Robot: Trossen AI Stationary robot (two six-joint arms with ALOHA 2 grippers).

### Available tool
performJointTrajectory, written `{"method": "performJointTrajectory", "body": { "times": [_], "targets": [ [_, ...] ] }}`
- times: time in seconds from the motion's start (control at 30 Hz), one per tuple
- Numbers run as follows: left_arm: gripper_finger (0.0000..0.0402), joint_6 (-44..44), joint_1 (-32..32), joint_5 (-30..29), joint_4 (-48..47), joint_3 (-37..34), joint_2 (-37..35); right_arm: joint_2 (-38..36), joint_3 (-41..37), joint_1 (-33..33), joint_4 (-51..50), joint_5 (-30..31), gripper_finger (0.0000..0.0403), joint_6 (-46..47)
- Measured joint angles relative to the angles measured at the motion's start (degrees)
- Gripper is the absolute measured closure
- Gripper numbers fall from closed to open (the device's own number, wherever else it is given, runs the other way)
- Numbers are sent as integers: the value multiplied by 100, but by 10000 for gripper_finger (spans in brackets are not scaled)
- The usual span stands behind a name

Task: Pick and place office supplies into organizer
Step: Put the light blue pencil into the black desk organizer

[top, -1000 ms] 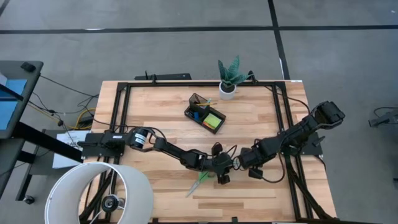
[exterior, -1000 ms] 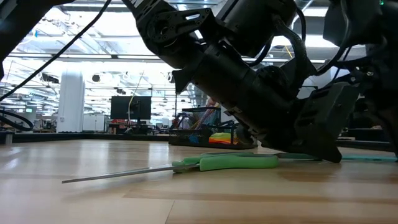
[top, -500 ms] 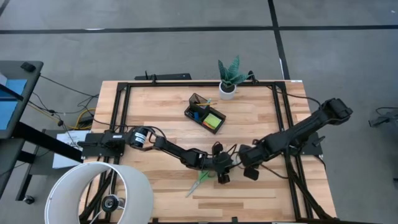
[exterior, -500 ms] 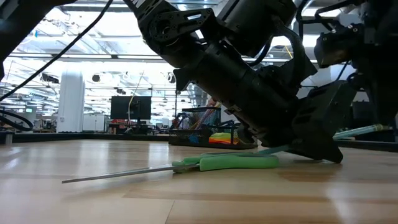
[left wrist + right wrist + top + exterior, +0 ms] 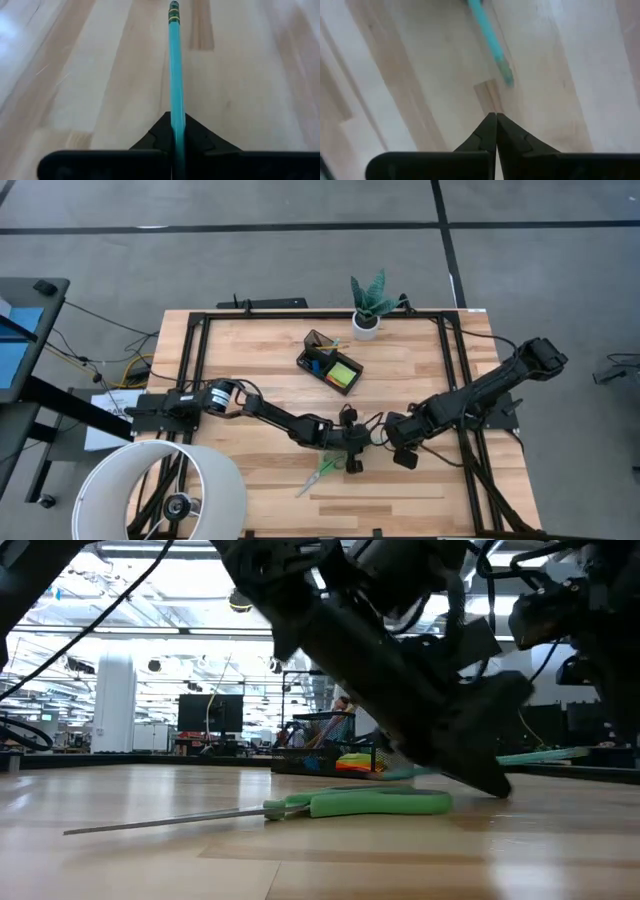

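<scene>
Change against the earlier frames: the left gripper [image 5: 352, 446], which stood part open over the teal pen [image 5: 174, 75], is now clamped on it, and the arm has risen a little from the table. In the low view the pen's far end has come up off the wood and the shaft hangs just above the table [image 5: 260, 370]. The green-handled scissors [image 5: 300, 806] have slid slightly across the boards; they lie flat just below the left gripper, blades pointing away from it. The right arm has hardly shifted since half a second ago.

Left gripper: fingers [image 5: 160, 134] pressed tight on the pen, no gap showing on either side of the shaft. The pen runs straight out ahead of the fingertips, ending in a banded green and yellow tip.

Right gripper [image 5: 495, 120]: fingers fully together, holding nothing. It faces the left gripper at close range, and the free end of the pen lies just ahead of its fingertips without touching them.

Organizer [image 5: 329, 362]: well beyond both grippers, toward the back of the table, with a lime-green sticky-note pad [image 5: 343, 374] in one compartment. A potted plant [image 5: 367, 304] stands past it.
</scene>
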Motion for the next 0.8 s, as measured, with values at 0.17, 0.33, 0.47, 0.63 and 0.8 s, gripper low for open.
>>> {"method": "performJointTrajectory", "body": {
  "times": [0.17,0.33,0.47,0.63,0.8],
  "targets": [
    [398,-26,154,-76,-992,-1,-525,-275,175,-293,-426,-274,382,-87],
    [399,280,385,-398,-2544,-1,-1220,-535,682,-583,-1299,-414,362,-290],
    [399,1820,614,-988,-3564,30,-2035,-757,871,-741,-1362,-247,359,-290],
    [400,4851,922,-2132,-4021,19,-2802,-860,867,-900,-878,-157,360,-294],
    [401,7022,1457,-3155,-4598,31,-3082,-667,861,-934,-464,60,359,-441]
  ]
}}
